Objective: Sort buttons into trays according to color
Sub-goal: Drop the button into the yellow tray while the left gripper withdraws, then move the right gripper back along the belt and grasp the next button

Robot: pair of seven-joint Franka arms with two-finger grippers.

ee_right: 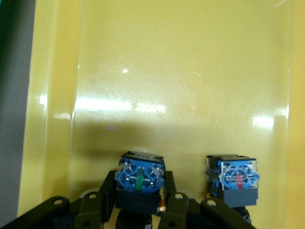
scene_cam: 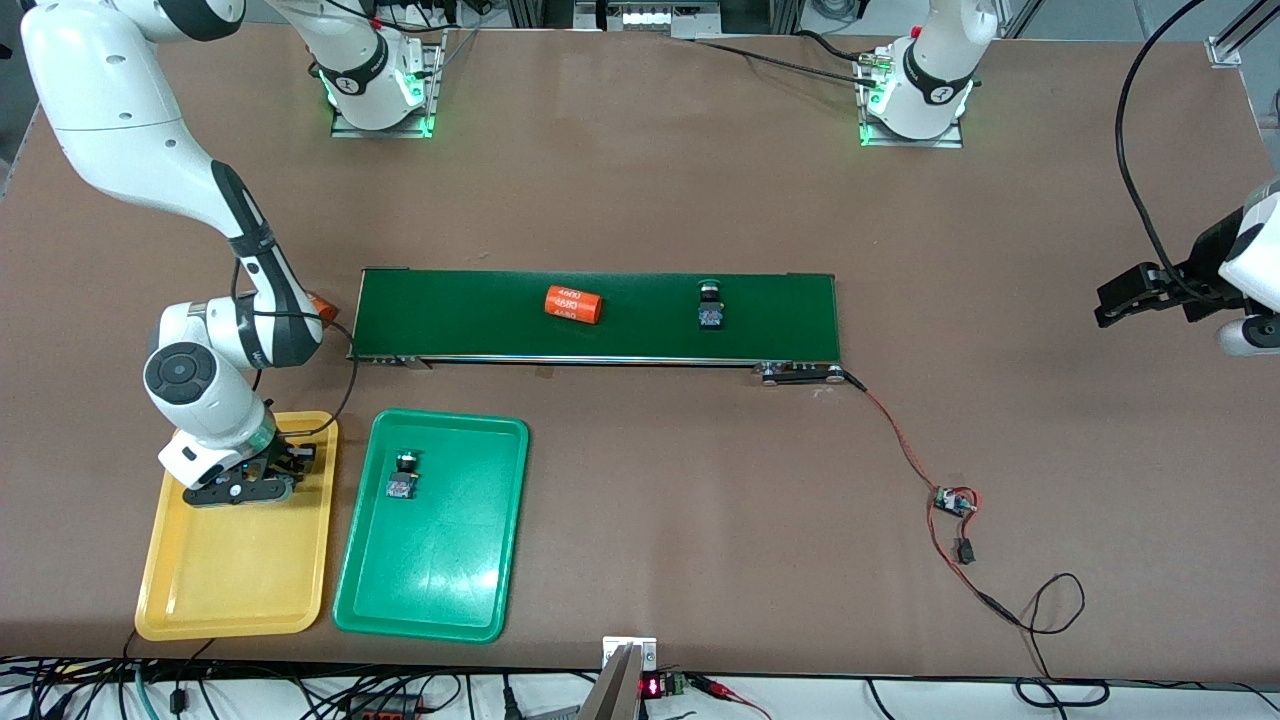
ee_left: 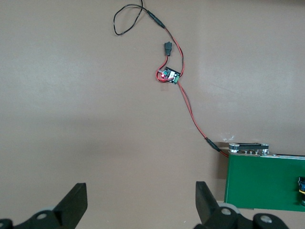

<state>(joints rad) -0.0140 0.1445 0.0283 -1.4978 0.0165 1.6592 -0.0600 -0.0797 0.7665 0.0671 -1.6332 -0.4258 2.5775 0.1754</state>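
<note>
Yellow tray (ee_right: pixel 181 71) (second button (ee_right: pixel 233 179) beside) holds button (ee_right: pixel 139 179) gripped by right end effector (ee_right: pixel 138 205).

An orange cylinder (scene_cam: pixel 573 304) lies on the dark-green conveyor belt (scene_cam: pixel 480 315) in the upper middle of the front view. It carries white print in repeated rows that looks like "4680", though the digits are not certain. No other text is legible.
</note>
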